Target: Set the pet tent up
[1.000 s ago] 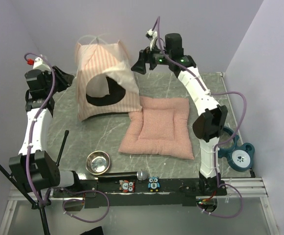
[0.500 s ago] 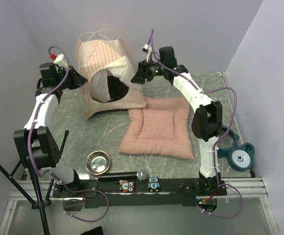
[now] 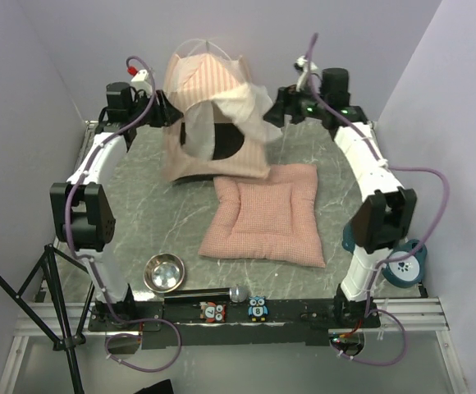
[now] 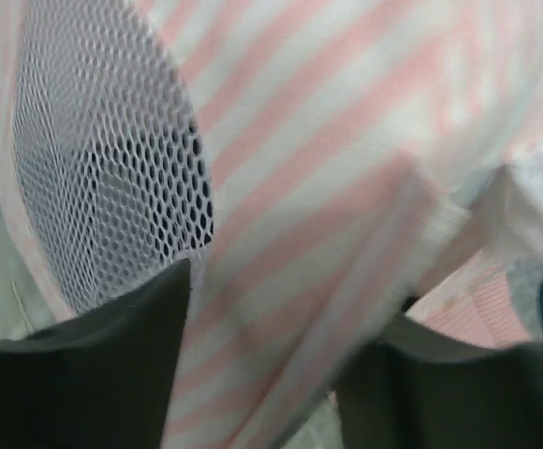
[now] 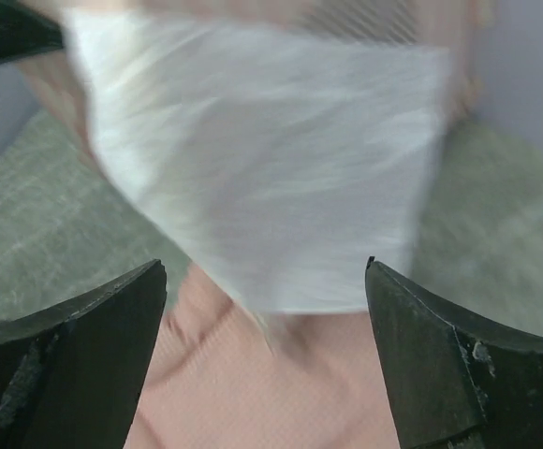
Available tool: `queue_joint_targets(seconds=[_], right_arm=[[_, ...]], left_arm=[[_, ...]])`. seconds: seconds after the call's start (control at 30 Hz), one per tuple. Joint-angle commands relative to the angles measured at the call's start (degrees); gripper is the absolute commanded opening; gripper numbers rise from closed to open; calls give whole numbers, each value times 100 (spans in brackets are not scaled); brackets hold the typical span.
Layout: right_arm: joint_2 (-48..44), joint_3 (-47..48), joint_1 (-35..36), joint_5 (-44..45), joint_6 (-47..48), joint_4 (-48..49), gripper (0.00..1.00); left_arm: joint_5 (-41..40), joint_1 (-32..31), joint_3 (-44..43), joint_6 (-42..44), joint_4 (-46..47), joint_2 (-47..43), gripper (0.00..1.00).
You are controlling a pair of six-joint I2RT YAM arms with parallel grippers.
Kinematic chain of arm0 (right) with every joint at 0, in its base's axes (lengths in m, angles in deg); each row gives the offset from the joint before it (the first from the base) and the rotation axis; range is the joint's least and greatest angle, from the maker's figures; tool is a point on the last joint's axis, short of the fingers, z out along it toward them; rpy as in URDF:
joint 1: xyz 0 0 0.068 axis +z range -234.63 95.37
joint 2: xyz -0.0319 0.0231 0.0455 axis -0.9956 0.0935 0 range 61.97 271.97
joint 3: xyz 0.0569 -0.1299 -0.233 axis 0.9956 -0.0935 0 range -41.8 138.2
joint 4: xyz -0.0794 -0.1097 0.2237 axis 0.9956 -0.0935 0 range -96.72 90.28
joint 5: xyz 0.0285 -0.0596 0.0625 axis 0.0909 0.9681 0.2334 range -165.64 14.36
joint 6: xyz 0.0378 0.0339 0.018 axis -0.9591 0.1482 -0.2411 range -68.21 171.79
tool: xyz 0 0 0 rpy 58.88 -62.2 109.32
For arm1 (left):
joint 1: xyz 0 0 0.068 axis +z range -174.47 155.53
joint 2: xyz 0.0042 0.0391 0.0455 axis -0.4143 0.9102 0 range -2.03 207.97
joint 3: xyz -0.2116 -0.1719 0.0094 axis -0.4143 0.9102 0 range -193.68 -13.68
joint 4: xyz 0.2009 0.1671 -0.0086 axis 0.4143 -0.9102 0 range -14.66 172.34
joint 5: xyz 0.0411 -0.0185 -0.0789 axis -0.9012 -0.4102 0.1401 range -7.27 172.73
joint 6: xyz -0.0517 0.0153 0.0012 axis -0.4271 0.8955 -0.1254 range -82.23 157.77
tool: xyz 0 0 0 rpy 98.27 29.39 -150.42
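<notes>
Striped pet tent (image 3: 213, 123) fabric runs between my left gripper (image 4: 264, 309) jaws; blur hides whether they pinch it. My right gripper (image 5: 265, 271) gapes wide, holding nothing. The tent stands behind the cushion (image 3: 267, 213), probably mid-placement; next I square it.

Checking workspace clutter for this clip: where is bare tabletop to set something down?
Bare tabletop lies left of the pink cushion, between the pet tent and steel bowl. A narrower strip runs between cushion and right arm. The back is crowded: tent between left tool and right tool.
</notes>
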Motion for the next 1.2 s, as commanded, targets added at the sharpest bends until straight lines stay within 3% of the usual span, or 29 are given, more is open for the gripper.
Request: queue_joint_targets(seconds=[0.0, 0.07, 0.27, 0.33, 0.43, 0.63, 0.77, 0.93, 1.03, 1.07, 1.1, 1.13, 1.17], right_arm=[[-1091, -974, -618, 332, -45, -1065, 94], [-1758, -1792, -988, 359, -203, -1319, 96], [-3149, -3885, -1323, 912, -336, -2208, 100], [-3247, -4421, -1367, 991, -432, -2130, 100], [-2862, -4661, -1376, 1079, -493, -2015, 100], [-1939, -4758, -1358, 1246, -380, -1191, 100], [-1297, -4530, -1358, 1062, -327, -987, 96], [-1023, -4625, -1323, 553, -520, -960, 83], [-1102, -4784, -1323, 280, -546, -1135, 53], [-1155, -4775, -1340, 114, -546, -1310, 34], [-1242, -4723, -1349, -79, -494, -1503, 15], [-1374, -4636, -1375, -229, -441, -1862, 0], [-1575, -4574, -1437, -343, -406, -2162, 0]], left_arm=[[157, 576, 1076, -539, 734, -1181, 80], [43, 744, 1500, -655, 554, -1885, 90], [420, 710, 2590, -303, -1168, -3495, 91], [517, 325, 2880, -181, -1617, -3698, 88], [325, -571, 3661, -652, -1252, -3831, 87], [-604, -2171, 3937, -1156, -142, -2630, 85], [-1011, -2594, 3462, -1182, -11, -1460, 86], [-1231, -3060, 2865, -1156, -291, -387, 84], [-1302, -3228, 2601, -1112, -555, 9, 69], [-997, -3228, 2505, -1042, -686, 97, 50], [-751, -3263, 2303, -955, -879, 150, 23], [-504, -3315, 1980, -875, -1107, 142, 10], [-128, -3342, 1733, -831, -1318, 116, 1]])
